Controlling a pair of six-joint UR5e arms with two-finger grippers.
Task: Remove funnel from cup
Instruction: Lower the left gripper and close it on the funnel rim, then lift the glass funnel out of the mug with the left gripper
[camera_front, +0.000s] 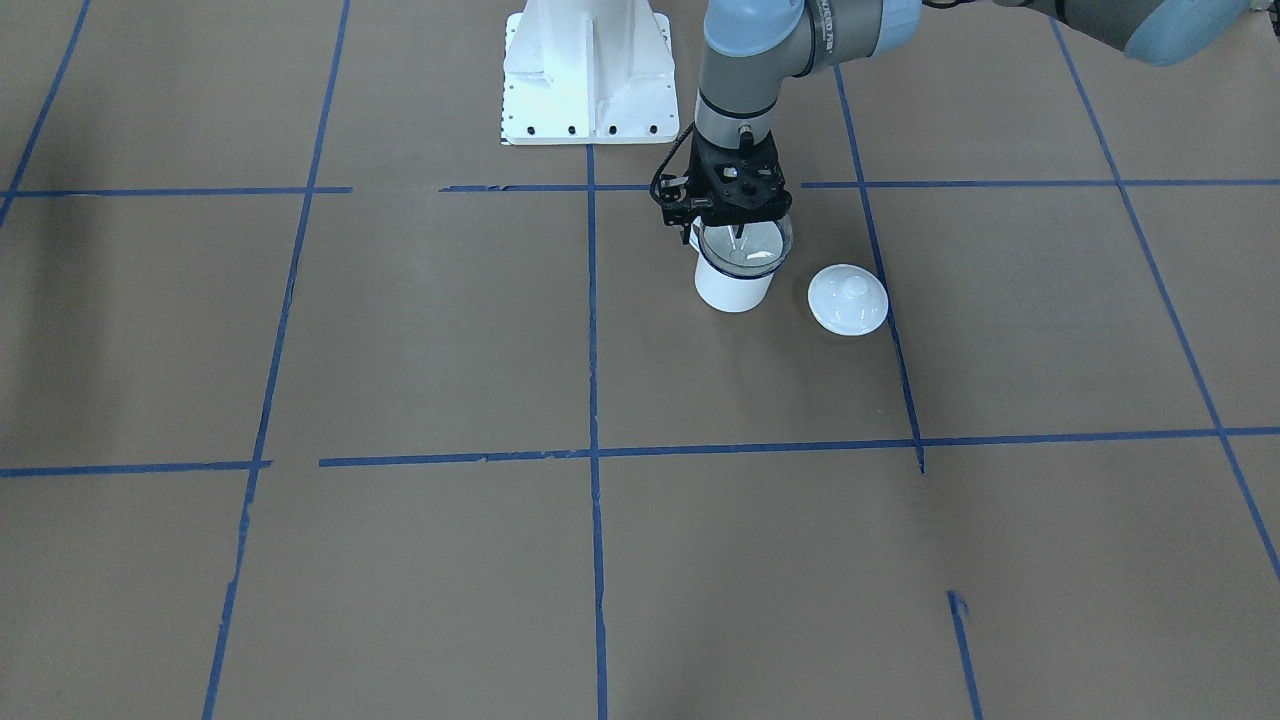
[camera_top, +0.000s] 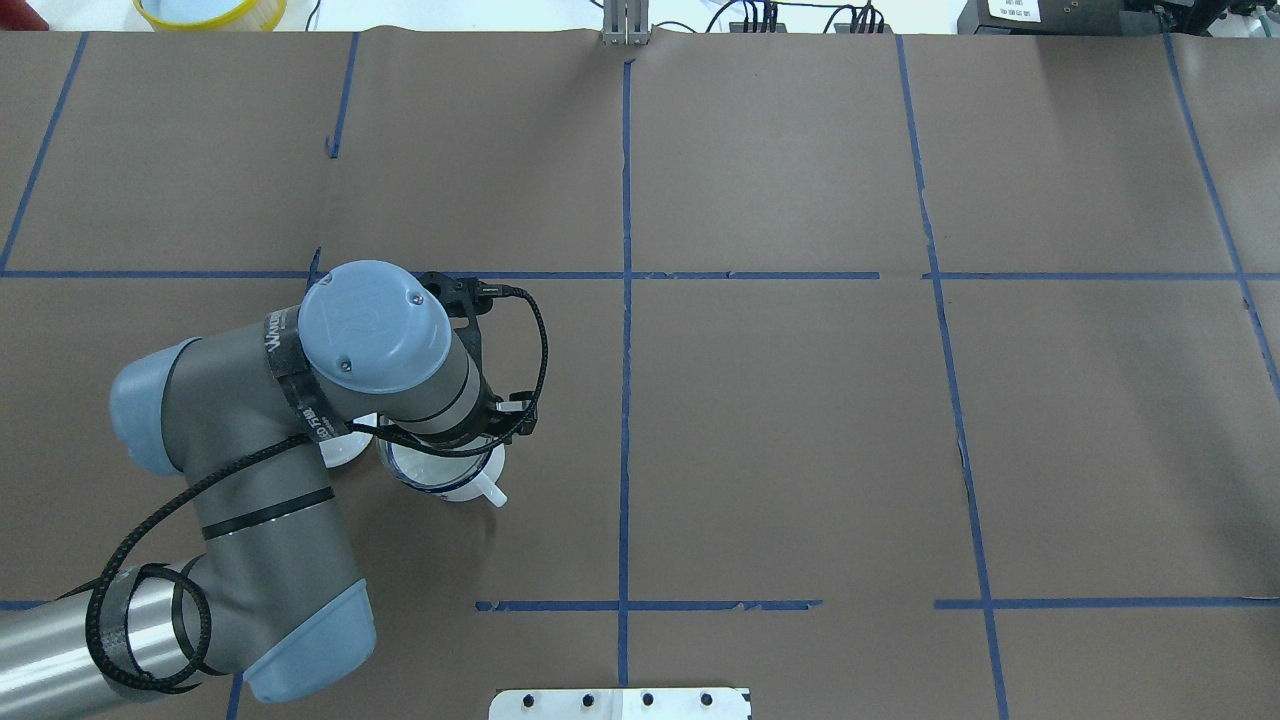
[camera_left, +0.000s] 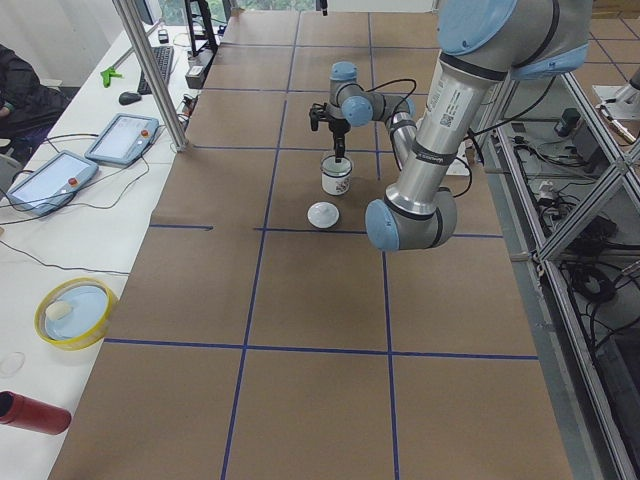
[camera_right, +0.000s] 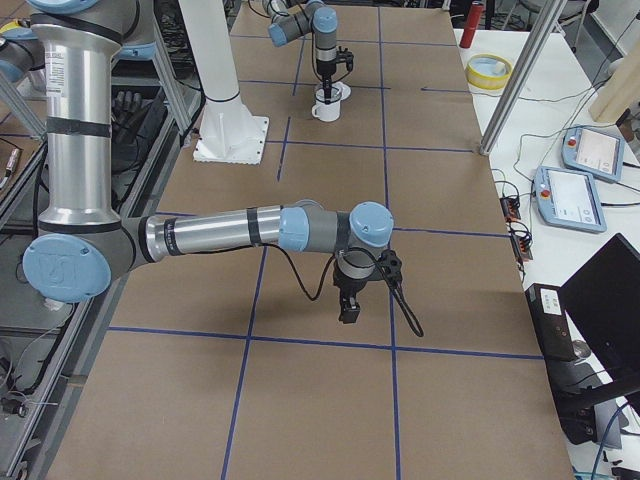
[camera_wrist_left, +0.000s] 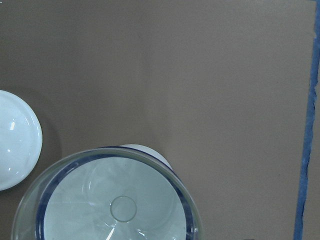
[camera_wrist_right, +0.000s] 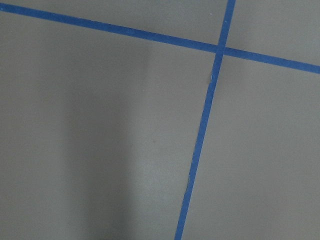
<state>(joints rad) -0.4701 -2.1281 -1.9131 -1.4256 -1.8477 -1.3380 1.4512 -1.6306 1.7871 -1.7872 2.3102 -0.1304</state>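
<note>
The clear funnel (camera_front: 745, 247) sits in the white, blue-rimmed cup (camera_front: 734, 288), its bowl on the cup's rim. My left gripper (camera_front: 738, 228) hangs straight above them, with one dark finger reaching down inside the far side of the bowl. The fingers are mostly open. In the left wrist view the funnel (camera_wrist_left: 112, 200) fills the bottom edge, with the cup's blue rim showing through it. In the overhead view my arm covers most of the cup (camera_top: 450, 484). My right gripper (camera_right: 349, 310) hangs over bare table far from the cup; I cannot tell its state.
A white round knobbed lid (camera_front: 847, 298) lies on the table just beside the cup, on my left side. It also shows in the left wrist view (camera_wrist_left: 15, 147). The white robot base (camera_front: 585, 75) stands behind the cup. Blue tape lines cross the brown table.
</note>
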